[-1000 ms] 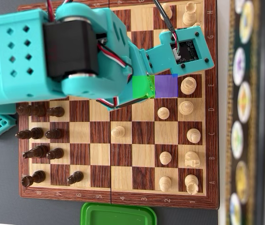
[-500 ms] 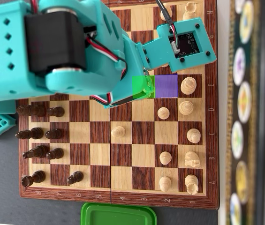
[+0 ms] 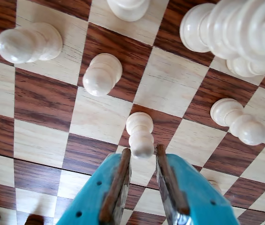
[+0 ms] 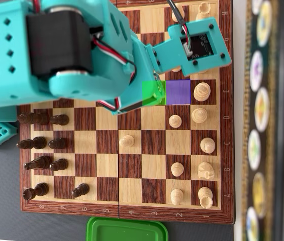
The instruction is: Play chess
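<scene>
Holding a white pawn (image 3: 140, 136) with the hand (image 3: 143, 154), blue fingers (image 3: 118, 183) narrowly parted on either side of the pawn's head, pinching it. Judging the move as well along: pawn standing upright on the chessboard (image 4: 131, 213), release yet to come. Showing green (image 4: 152, 93) and purple (image 4: 178, 92) marked squares side by side near the board's far edge in the overhead view. Keeping dark pieces (image 4: 41, 143) ranked along the left edge, white pieces (image 4: 204, 145) along the right.
</scene>
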Controlling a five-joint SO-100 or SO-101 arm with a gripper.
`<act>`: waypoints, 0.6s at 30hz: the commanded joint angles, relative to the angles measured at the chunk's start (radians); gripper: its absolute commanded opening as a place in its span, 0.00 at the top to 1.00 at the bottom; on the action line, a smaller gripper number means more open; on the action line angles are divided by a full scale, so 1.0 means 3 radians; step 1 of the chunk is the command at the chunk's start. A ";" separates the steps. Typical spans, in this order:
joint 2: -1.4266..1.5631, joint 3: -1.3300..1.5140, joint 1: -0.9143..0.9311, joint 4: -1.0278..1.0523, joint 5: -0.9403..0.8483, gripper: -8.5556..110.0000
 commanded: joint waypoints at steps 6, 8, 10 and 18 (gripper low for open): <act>0.0031 -0.0153 0.0010 -0.0031 0.0005 0.84; 0.0031 -0.0159 0.0015 -0.0031 0.0015 0.84; 0.0010 -0.0159 0.0015 -0.0036 0.0020 0.84; 0.0000 -0.0159 0.0020 -0.0036 0.0020 0.84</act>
